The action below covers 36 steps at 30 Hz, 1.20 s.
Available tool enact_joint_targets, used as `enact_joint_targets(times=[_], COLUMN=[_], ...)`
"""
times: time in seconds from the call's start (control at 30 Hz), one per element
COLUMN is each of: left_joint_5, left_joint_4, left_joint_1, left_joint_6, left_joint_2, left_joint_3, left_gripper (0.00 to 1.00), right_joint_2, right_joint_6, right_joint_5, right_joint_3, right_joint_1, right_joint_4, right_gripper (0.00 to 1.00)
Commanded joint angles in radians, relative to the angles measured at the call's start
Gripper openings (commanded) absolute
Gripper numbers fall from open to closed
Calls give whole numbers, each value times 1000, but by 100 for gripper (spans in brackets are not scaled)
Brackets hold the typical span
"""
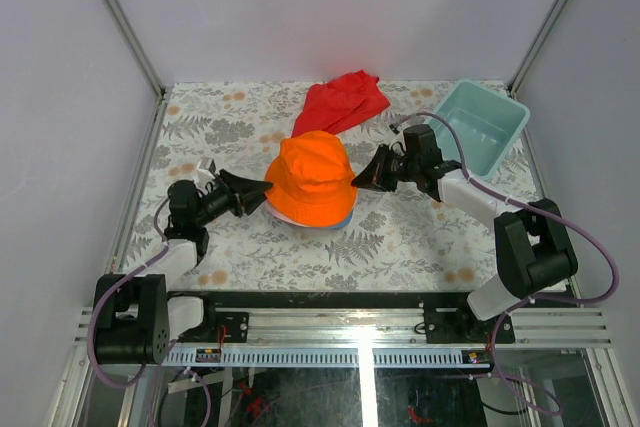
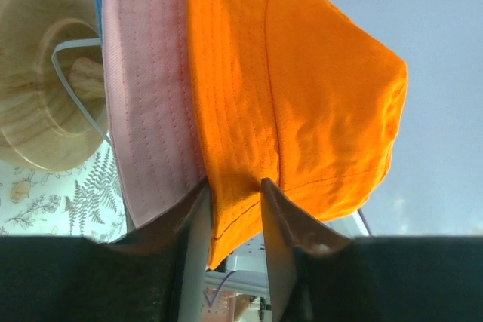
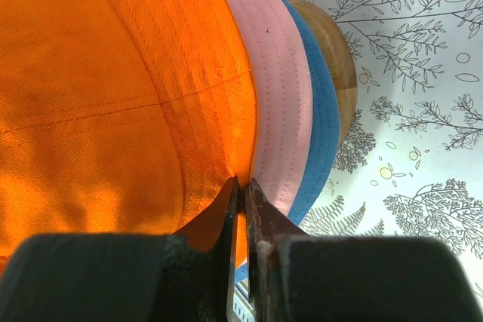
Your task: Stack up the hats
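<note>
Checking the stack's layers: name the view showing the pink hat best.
Left wrist: the pink hat fills a broad strip beside the orange hat. Right wrist shows only a narrower band of it; in the top view the orange hat covers it.

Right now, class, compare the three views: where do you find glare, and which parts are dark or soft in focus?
Top external: white glare on the metal rail, otherwise even light. Left wrist: the orange hat is sharp, the left fingers dark and soft. Right wrist: the right fingers likewise dark, the fern-print table crisp.
</note>
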Motion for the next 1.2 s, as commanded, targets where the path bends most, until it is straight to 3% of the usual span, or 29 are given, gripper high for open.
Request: enact_joint_targets(times=[0.0, 0.07, 0.17, 0.73, 0.8, 0.87, 0.93, 1.17], left_joint_5=[-54, -72, -90, -31, -13, 7, 23, 59], left_joint_4=[95, 79, 37, 94, 122, 120, 103, -123], left_joint_1=[-29, -34, -34, -26, -18, -9, 4, 61], left_joint_6=[-36, -26, 16, 226, 222, 228, 238, 356], left_joint_2=[8, -8, -32, 229, 265, 293, 308, 284], left_joint_3=[-20, -26, -44, -91, -73, -41, 5, 171], left_gripper=[21, 8, 0, 0, 0, 4, 7, 21], right_joint_2=[-56, -67, -82, -102, -116, -139, -170, -238], right_joint_6=[-20, -20, -20, -9, -16, -26, -38, -63], right_joint_5=[21, 24, 32, 75, 73, 79, 90, 113], right_joint_3=[11, 2, -11, -117, -113, -110, -110, -115], right_joint_1=[13, 13, 18, 76, 76, 77, 76, 75], right_joint_4=[-23, -26, -29, 13, 8, 0, -6, -33], right_gripper=[9, 9, 9, 10, 17, 33, 43, 48])
